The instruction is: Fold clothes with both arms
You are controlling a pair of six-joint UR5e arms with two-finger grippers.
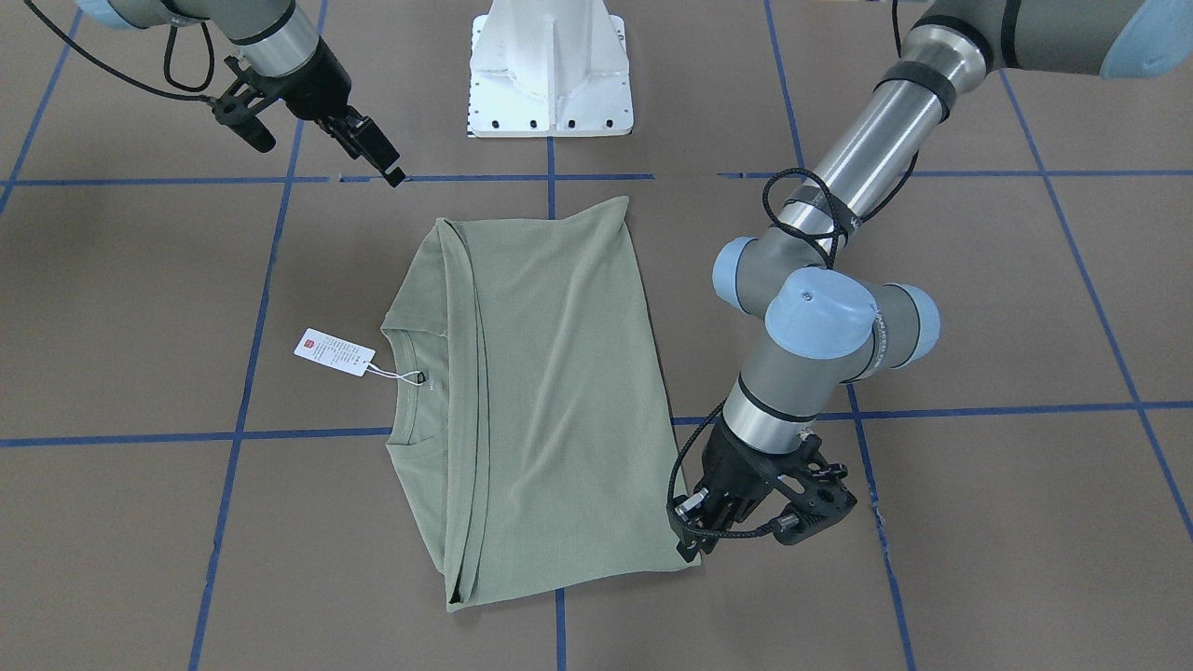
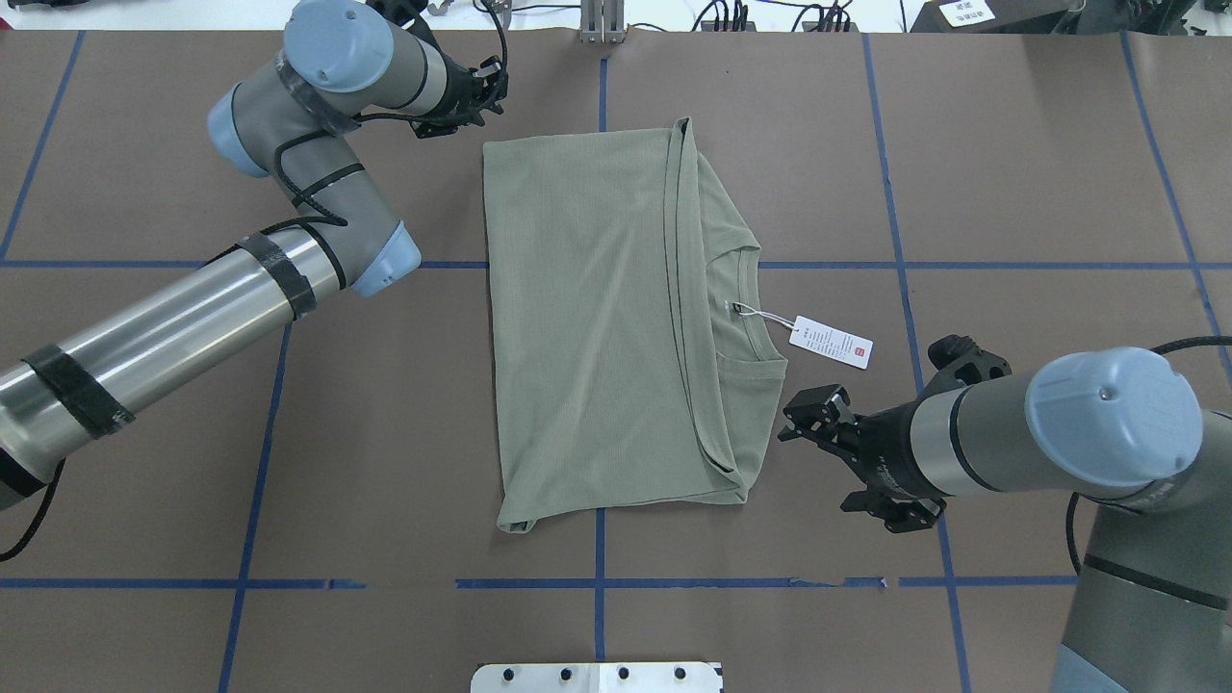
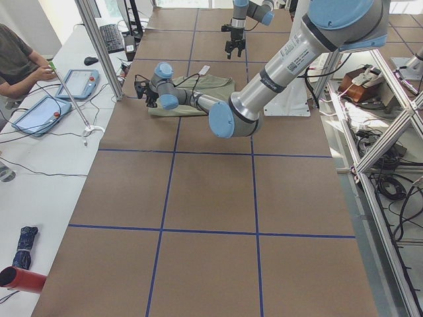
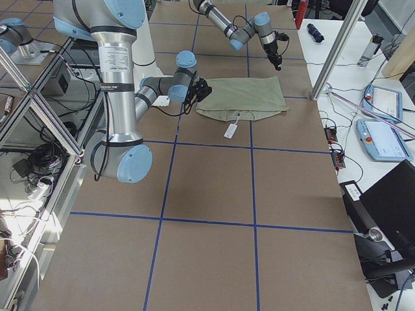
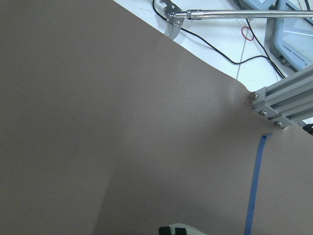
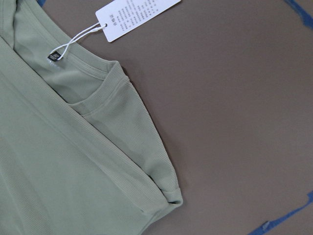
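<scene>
The sage-green shirt (image 1: 550, 391) (image 2: 597, 318) (image 4: 246, 97) lies flat on the brown table, folded lengthwise, with one long fold edge running beside the round neck (image 6: 93, 98). Its white hang tag (image 1: 334, 351) (image 2: 831, 343) (image 6: 137, 14) rests on the table off the collar. My left gripper (image 1: 692, 536) (image 2: 481, 91) hovers just off the shirt's far hem corner without touching cloth; its jaws are nearly closed. My right gripper (image 1: 384, 160) (image 2: 799, 416) is open and empty, just off the near shoulder corner, beside the tag.
The white base block (image 1: 550, 75) stands at the table's robot side. Blue tape lines (image 2: 597, 582) grid the brown surface. An aluminium post (image 5: 288, 95) rises at the far edge near my left gripper. A person (image 3: 16, 63) sits at a side desk with tablets.
</scene>
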